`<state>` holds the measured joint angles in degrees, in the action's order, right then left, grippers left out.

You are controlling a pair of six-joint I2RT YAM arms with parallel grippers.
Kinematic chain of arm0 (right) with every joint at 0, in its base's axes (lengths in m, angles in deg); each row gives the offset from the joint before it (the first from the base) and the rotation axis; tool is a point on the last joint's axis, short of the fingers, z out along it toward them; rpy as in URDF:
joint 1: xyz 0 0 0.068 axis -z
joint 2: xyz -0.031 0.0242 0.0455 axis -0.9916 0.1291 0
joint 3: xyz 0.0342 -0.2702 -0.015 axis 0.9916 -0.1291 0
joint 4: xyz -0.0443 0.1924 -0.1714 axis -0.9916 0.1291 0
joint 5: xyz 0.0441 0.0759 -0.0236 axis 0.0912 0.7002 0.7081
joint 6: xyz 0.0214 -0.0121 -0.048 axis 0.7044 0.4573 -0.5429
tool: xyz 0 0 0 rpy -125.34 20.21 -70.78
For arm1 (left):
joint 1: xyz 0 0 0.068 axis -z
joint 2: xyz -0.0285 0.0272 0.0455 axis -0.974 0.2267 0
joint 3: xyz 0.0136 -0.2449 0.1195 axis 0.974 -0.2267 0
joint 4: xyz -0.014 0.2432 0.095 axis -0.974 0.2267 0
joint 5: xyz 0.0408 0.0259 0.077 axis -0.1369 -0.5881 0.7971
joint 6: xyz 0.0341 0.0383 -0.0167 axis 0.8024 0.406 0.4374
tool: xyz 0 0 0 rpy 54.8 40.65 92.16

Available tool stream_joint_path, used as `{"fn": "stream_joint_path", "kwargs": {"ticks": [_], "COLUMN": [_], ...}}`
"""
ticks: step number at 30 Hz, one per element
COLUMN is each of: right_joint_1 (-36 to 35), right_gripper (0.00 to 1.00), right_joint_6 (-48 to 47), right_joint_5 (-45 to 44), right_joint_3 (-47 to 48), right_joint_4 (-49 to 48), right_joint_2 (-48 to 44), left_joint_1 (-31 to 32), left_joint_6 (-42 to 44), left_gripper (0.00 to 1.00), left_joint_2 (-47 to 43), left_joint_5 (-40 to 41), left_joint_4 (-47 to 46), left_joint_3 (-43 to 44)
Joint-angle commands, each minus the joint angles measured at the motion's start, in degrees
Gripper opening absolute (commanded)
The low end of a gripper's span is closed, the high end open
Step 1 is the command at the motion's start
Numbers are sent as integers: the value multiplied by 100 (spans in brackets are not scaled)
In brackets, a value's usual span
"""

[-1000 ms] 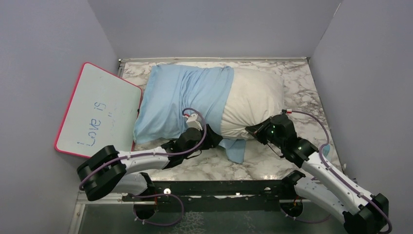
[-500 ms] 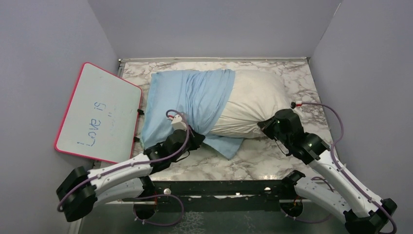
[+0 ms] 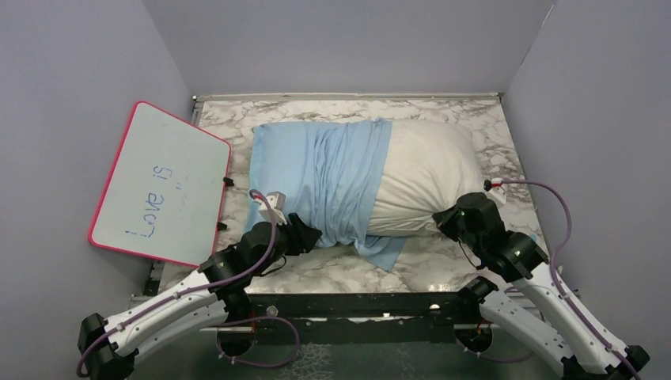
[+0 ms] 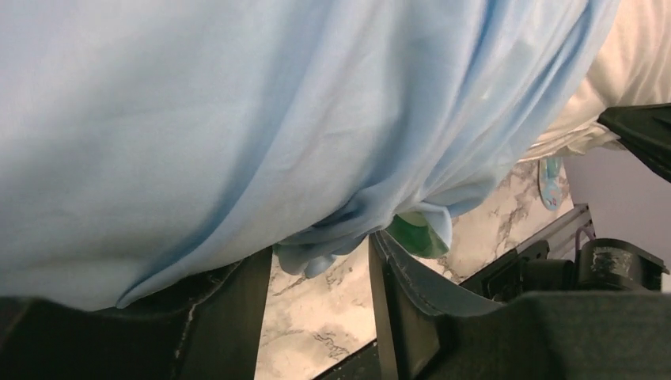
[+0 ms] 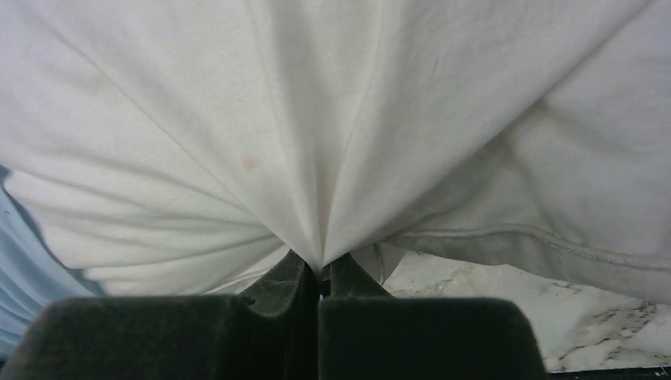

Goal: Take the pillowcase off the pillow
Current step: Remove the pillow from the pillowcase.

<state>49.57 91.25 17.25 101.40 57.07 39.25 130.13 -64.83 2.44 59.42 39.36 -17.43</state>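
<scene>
Top view: the pillow (image 3: 427,170) lies on the marble surface (image 3: 431,269) with its long axis running 9 to 3 o'clock. The pillowcase (image 3: 316,170), plain blue face up, sleeves only the 9 o'clock half. Its open hem crosses the pillow near the middle, and the 3 o'clock half is bare. The left pincer (image 3: 311,235) sits at the case's near edge, by the 6 o'clock side, and is much the nearer arm to the cloth. The right pincer (image 3: 441,218) is at the pillow's bare near corner, toward 4 o'clock. My judgement is that the case has to slide off toward 9 o'clock while the pillow is held back at the other end.

Left wrist view: the left pincer's fingers (image 4: 237,317) stand apart, with marble showing between them. A bunched fold of blue pillowcase (image 4: 324,237) hangs just at their tips, toward 12 o'clock and not pinched. A patch of its green face shows at 4 o'clock.

Right wrist view: the right pincer (image 5: 320,273) is together, clamped on a gathered pinch of white pillow (image 5: 316,119) cloth, with creases fanning out toward 12 o'clock.
</scene>
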Motion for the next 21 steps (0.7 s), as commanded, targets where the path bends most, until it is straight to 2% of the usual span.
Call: {"fn": "stream_joint_path", "kwargs": {"ticks": [1,5,11,18,20,21], "right_joint_1": [111,111,109,110,104,110], "right_gripper": [2,3,3,3,3,3], "right_joint_6": [-199,-83,0,-23,12,48], "right_joint_5": [-270,281,793,897,849,812], "right_joint_3": [-173,-393,-475,-406,-368,-344], "right_joint_4": [352,128,-22,200,362,448], "right_joint_2": [-278,-207,186,234,134,60], "left_joint_1": [-77,-85,-80,-84,-84,-93], "left_joint_6": [906,1679,2516,3195,3266,3242], "left_gripper": [54,71,77,77,70,62], "left_joint_2": [252,584,2309,4423,4904,5111], "left_joint_5": [-329,-282,-518,-730,-515,-144], "left_joint_4": [527,553,796,560,679,833], "left_joint_3": [1117,1965,3294,4522,4901,5048]}}
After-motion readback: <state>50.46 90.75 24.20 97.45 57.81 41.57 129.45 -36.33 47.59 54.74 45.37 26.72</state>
